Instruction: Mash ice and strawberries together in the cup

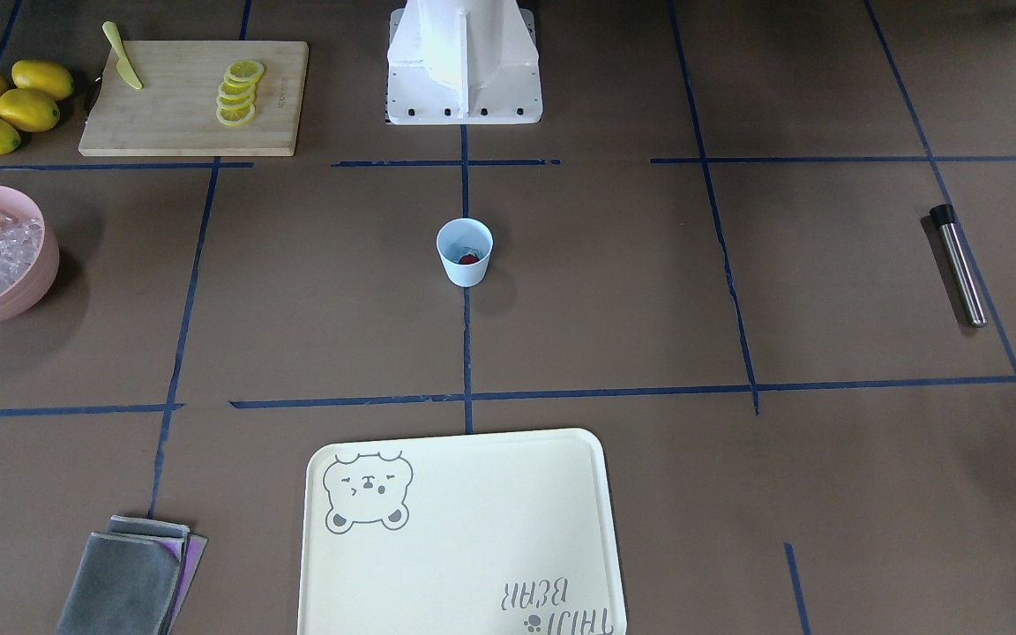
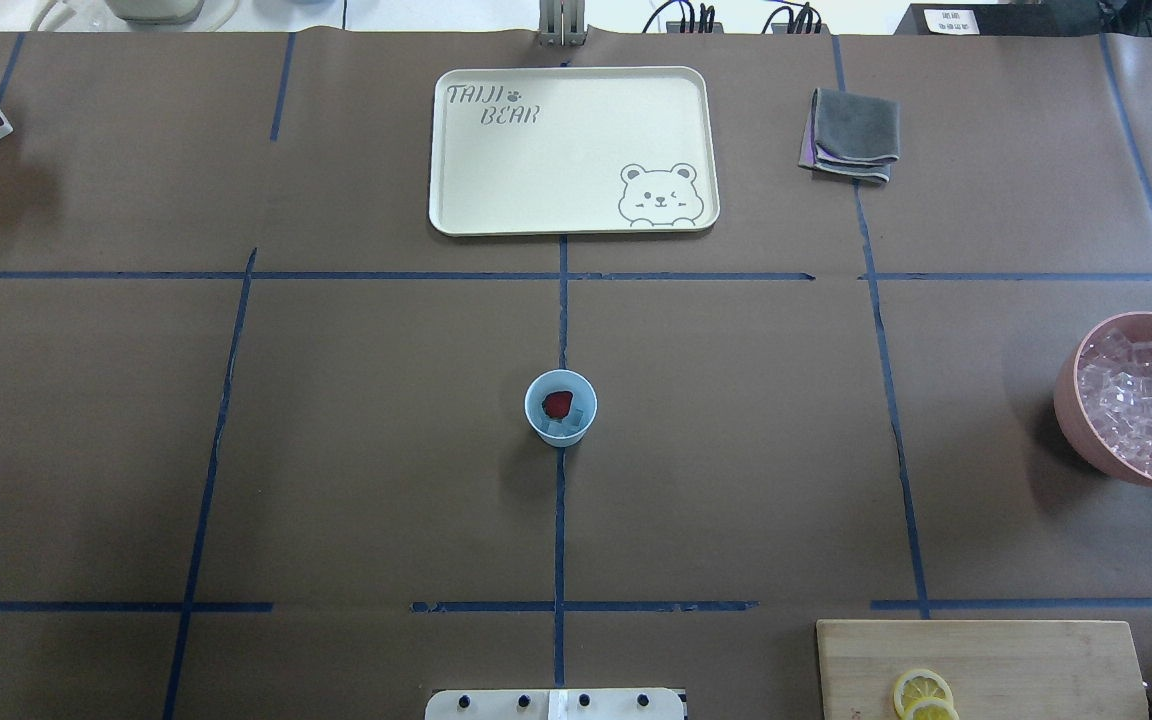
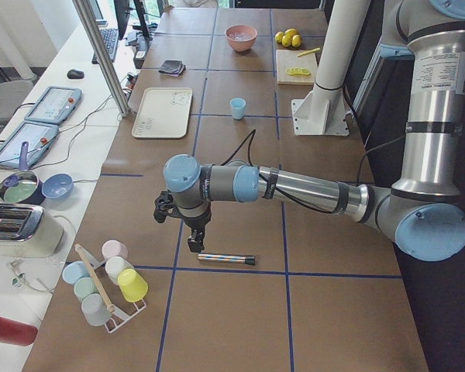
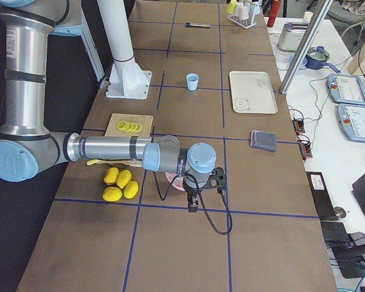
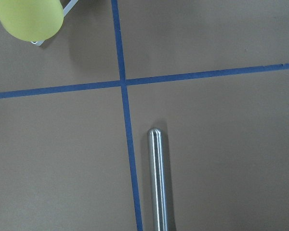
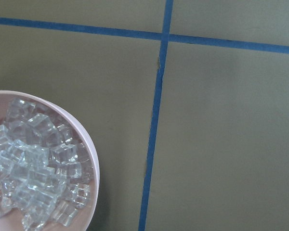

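Cup loaded, mashing not yet begun.

The cup [image 2: 560, 407] stands in the middle of the table with the strawberry [image 2: 558, 403] inside and, it seems, a few cubes of ice [image 2: 569, 427] beside it. Nothing looks crushed, so the mashing itself is left. The rod [image 1: 958, 265], probably the masher, lies flat on the table, well apart from the cup, and the left gripper [image 3: 195, 244] hangs high above one end of it. The right gripper [image 4: 193, 205] hangs beside the bowl [image 2: 1071, 420] of spare ice. For both grippers I cannot tell if the jaws are apart or closed, as only the side views show them. The tray [image 2: 496, 200] carries the words "TAIJI BEAR" and a bear drawing; the small print on the board [image 1: 173, 123] is not readable.
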### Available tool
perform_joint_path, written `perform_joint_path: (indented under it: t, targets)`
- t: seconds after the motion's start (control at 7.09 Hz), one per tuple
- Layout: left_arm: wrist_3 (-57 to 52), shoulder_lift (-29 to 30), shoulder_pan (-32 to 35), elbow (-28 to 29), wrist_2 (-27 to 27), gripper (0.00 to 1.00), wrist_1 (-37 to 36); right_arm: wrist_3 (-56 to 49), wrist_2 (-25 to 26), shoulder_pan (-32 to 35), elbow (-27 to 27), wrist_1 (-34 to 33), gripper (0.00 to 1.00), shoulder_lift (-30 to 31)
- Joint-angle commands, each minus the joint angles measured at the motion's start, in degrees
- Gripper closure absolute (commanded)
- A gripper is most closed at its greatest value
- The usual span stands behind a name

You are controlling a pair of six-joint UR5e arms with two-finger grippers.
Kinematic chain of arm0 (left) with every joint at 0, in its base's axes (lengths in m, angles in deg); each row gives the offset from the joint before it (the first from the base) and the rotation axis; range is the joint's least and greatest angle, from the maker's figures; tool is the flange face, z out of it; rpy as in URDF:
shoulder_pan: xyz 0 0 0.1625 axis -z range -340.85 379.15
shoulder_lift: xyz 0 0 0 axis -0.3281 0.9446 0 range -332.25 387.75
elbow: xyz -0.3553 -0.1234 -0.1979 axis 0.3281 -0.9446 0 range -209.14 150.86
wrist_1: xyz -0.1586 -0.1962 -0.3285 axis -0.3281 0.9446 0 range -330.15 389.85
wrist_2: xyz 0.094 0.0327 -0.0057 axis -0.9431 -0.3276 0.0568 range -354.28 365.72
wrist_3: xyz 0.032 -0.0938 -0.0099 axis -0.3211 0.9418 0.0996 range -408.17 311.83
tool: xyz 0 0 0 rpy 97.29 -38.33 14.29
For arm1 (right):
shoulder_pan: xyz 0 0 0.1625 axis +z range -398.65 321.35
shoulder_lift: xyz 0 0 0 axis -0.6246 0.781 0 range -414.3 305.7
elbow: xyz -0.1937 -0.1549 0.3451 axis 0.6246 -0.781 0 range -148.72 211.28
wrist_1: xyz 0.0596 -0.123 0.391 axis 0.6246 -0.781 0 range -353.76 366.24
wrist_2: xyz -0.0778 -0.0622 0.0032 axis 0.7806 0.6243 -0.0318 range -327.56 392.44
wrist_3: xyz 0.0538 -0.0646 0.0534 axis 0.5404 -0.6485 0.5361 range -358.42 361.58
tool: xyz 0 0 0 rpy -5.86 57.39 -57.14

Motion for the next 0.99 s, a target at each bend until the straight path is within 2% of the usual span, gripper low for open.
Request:
perform_joint_path:
  t: [0.0, 0.85]
  targets:
    - [-0.12, -0.69, 0.08, 1.08, 0.23, 0.0, 0.42, 0.06, 0.64, 0.0, 0.04, 0.0, 0.0, -0.36]
    - [-6.27, -2.98, 2.35, 1.18, 0.32, 0.0, 0.86, 0.15, 0.73, 0.0, -0.22, 0.0, 0.0, -0.71]
